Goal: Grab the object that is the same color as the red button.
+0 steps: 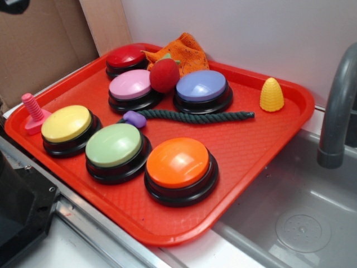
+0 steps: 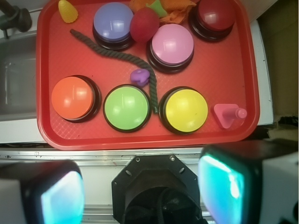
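While its leafy top points toward the orange cloth, the red fruit toy [image 2: 144, 24] sits far from the fingers [image 2: 140, 186], which are spread apart, holding nothing.

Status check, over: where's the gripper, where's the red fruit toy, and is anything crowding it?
Gripper open, off the tray's near edge. Red fruit toy untouched, wedged between pink button and purple button. Orange cloth just behind it.
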Tool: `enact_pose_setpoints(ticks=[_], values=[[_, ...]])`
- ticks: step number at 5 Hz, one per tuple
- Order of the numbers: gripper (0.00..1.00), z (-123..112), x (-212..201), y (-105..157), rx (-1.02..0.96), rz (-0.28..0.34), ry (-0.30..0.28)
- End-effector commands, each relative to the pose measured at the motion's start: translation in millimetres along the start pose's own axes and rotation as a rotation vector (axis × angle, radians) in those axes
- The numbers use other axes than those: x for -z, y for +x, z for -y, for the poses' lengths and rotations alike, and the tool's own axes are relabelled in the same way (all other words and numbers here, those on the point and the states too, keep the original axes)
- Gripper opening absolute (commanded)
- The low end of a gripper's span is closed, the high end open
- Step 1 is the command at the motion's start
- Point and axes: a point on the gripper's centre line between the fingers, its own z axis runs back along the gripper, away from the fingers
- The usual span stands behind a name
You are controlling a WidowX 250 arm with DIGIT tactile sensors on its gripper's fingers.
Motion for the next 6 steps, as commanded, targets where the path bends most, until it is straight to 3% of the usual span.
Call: enact_pose_setpoints(ticks=[1, 4, 6], values=[[1.0, 0.0, 0.0, 0.0, 0.0, 0.0, 0.0], [1.0, -25.8, 9.5, 35.1, 0.187, 0.06, -0.01], [1.0, -54.9, 36.6, 79.7, 0.482, 0.129, -0.091]])
